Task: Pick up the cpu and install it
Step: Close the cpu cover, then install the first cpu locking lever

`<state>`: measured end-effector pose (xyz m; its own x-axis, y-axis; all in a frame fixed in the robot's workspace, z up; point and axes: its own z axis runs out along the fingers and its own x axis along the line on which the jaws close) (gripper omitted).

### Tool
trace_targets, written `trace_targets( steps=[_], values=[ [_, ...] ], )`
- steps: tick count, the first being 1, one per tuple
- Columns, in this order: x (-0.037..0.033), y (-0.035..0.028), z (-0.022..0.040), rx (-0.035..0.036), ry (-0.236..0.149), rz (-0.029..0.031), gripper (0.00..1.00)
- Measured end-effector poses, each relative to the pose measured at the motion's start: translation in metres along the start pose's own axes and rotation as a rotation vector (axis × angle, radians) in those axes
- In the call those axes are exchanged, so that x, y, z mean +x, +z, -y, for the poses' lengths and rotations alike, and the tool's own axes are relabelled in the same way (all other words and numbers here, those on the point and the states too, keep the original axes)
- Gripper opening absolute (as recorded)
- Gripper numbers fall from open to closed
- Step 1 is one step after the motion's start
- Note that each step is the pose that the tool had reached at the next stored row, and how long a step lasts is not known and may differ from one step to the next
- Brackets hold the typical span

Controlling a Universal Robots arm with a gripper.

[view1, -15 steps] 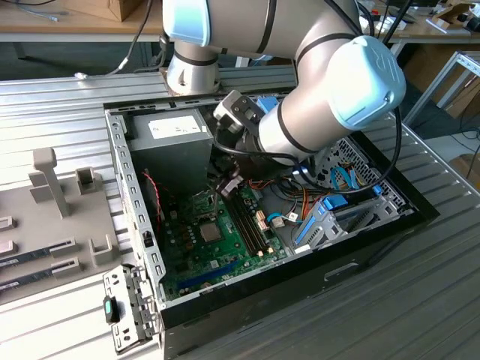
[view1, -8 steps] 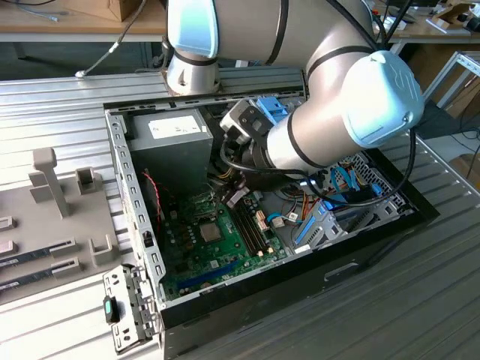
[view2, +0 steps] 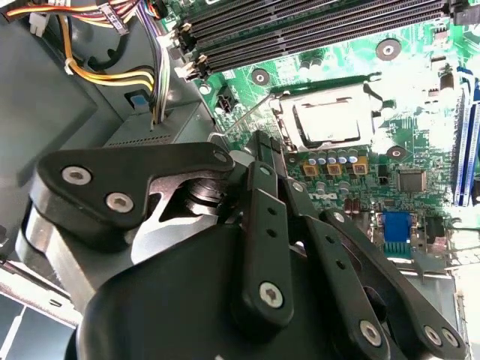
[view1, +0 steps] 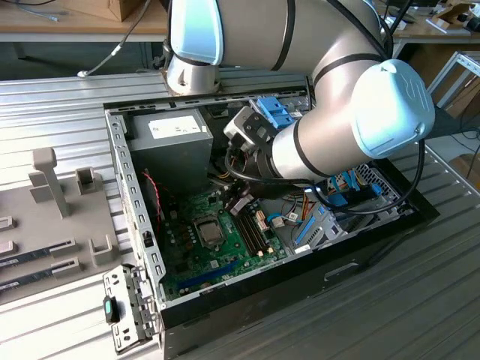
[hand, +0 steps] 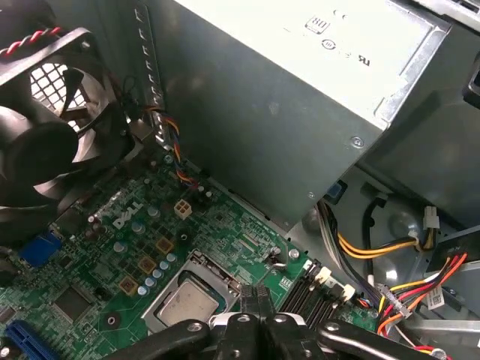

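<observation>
The cpu (view2: 332, 121) lies flat in the socket of the green motherboard (view2: 420, 82), silver-grey top up, with the socket's metal frame around it. It also appears in the first wrist view as the cpu (hand: 191, 304) and in the exterior view as a small square cpu (view1: 211, 232) inside the open case. My gripper (hand: 255, 296) hangs just beside the socket, its two black fingers pressed together with nothing between them. In the second wrist view the gripper (view2: 259, 142) ends a short way from the socket's edge.
A big grey power-supply box (hand: 285, 97) stands close behind the gripper. A black fan (hand: 45, 135) is at one end of the board, memory slots (view2: 315, 22) and coloured cables (hand: 375, 251) on the other side. A grey fixture plate (view1: 52, 187) lies at the exterior view's left.
</observation>
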<state>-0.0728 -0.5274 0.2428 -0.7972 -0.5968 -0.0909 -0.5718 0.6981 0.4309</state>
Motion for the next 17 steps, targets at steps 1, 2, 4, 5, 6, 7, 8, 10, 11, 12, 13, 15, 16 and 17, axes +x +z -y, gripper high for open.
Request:
trace_targets(
  steps=[1, 2, 4, 5, 6, 7, 8, 10, 11, 12, 13, 15, 16, 17],
  values=[
    [0.0, 0.0001, 0.0001, 0.0, 0.0, 0.0, 0.11],
    [-0.0002, 0.0004, 0.0004, -0.0002, 0.0, 0.0002, 0.11],
    [-0.004, 0.0016, 0.0039, -0.0009, 0.001, -0.0009, 0.11],
    [-0.0069, 0.0023, 0.0058, -0.0018, 0.001, -0.0023, 0.11],
    [-0.0109, 0.0037, 0.0068, -0.0026, 0.002, -0.0032, 0.11],
    [-0.0144, 0.0058, 0.0055, -0.0028, 0.002, -0.0033, 0.11],
    [-0.0186, 0.009, 0.0009, -0.0029, 0.002, -0.0034, 0.11],
    [-0.0268, 0.0153, -0.0081, -0.0029, 0.002, -0.0033, 0.11],
    [-0.0293, 0.0172, -0.0108, -0.0029, 0.002, -0.0034, 0.11],
    [-0.0316, 0.0192, -0.0134, -0.0029, 0.002, -0.0033, 0.11],
    [-0.0362, 0.0234, -0.0184, -0.0029, 0.002, -0.0034, 0.11],
    [-0.0403, 0.0288, -0.0222, -0.0028, 0.002, -0.0034, 0.11],
    [-0.0408, 0.0301, -0.0228, -0.0029, 0.002, -0.0034, 0.11],
    [-0.041, 0.0319, -0.0234, -0.003, 0.002, -0.0033, 0.11]
  ],
)
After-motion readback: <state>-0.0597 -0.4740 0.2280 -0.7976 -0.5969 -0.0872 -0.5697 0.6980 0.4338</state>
